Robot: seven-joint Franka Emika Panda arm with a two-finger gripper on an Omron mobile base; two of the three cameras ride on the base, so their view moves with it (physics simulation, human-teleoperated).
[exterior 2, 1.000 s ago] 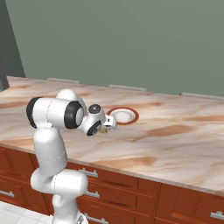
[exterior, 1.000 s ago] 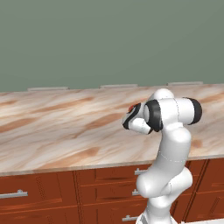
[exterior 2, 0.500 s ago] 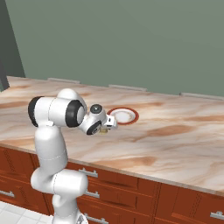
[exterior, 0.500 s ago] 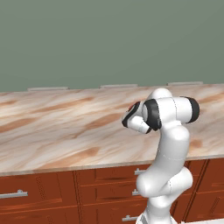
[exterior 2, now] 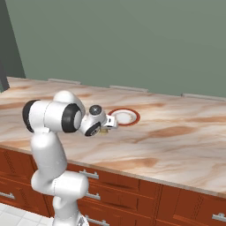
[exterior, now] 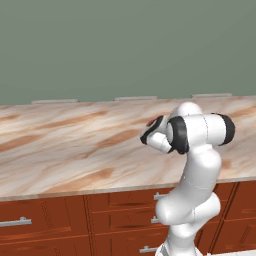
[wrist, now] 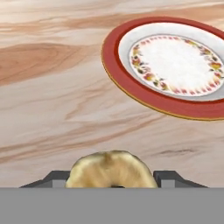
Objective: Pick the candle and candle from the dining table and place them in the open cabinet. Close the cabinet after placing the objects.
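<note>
The gripper (wrist: pixel 111 181) is clenched on the knobby cream candle (wrist: pixel 110 169), held between the jaws just above the dining table (wrist: pixel 52 109). A straight lift is advised, clear of the plate (wrist: pixel 170 65) ahead. The candle's lower half is cut off; the fingertip contact is barely made out.
</note>
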